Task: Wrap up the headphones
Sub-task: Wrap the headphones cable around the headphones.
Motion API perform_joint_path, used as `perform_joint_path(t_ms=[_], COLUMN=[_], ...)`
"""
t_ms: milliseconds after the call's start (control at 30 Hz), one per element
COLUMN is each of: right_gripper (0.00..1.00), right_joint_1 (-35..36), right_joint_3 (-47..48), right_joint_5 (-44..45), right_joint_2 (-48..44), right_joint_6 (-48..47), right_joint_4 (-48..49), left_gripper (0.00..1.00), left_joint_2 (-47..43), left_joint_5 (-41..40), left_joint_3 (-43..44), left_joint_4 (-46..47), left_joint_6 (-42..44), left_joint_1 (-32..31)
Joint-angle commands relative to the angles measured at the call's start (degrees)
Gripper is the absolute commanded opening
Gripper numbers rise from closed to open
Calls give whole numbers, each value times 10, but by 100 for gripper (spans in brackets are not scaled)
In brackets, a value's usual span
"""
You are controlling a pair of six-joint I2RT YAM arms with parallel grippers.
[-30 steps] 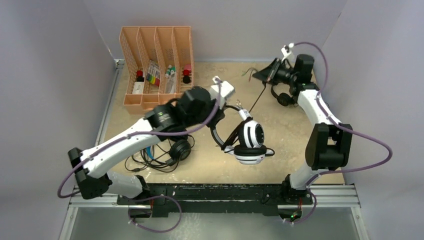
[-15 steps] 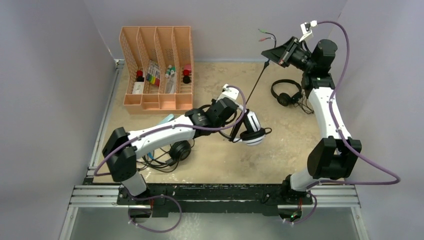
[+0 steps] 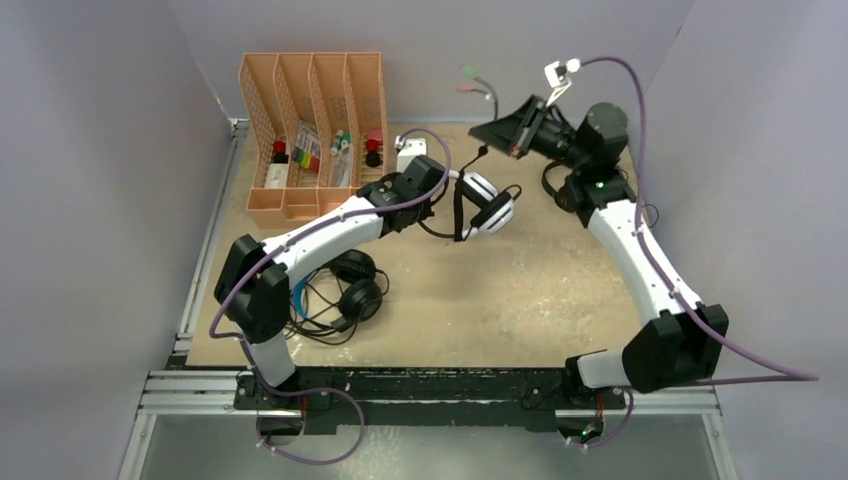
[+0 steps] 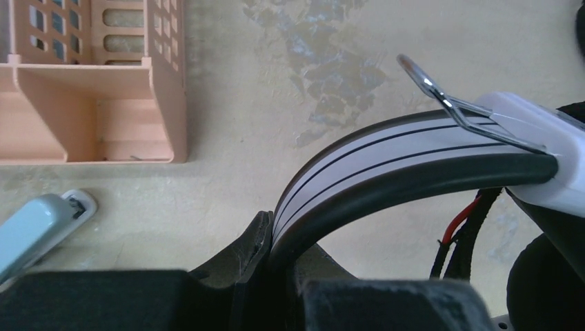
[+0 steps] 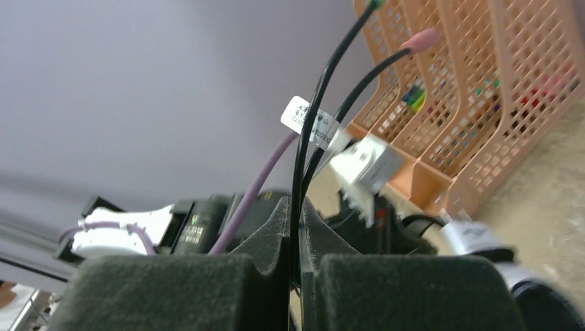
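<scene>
Left end effector (image 3: pixel 442 192) is reaching past the black headphones with the blue headband (image 3: pixel 352 293), which are lying near the left side of the bench (image 3: pixel 520 300) amid loose black cord. Its fingers are clamping together on the headband (image 4: pixel 414 148) of the white-and-black headphones (image 3: pixel 488 207), holding them over the back-middle of the bench, just right of the peach organizer (image 3: pixel 310 120). Up close, that headband is showing as a white strip with thin black lines over a black underside, ending in a white yoke. Right end effector (image 3: pixel 503 130) is pinching the thin black cable (image 5: pixel 298 172) tight between its pads, raised at the back, with a green plug (image 3: pixel 468 72) and a pink plug (image 5: pixel 421 39) sticking out beyond it. The slim all-black headphones (image 3: pixel 562 190) are lying partly behind the right arm.
</scene>
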Motion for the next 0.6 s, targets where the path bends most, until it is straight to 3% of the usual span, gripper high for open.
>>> perform_joint_path(t_ms=[0,200,567], right_gripper=[0,0,0], right_joint_1=[72,173,222], right_joint_3=[-49,-158,-338], right_joint_5=[76,168,258], right_joint_2=[-61,-114,-191], right_joint_6=[-53,-95,-97], right_joint_4=[31,40,146], left_gripper=[0,0,0], left_joint_2=[18,31,-17], left_joint_5=[51,108,212], left_joint_3=[70,107,15], left_joint_4=[2,53,287], left_joint_6=[-105,-213,-389], left_joint_1=[50,112,178])
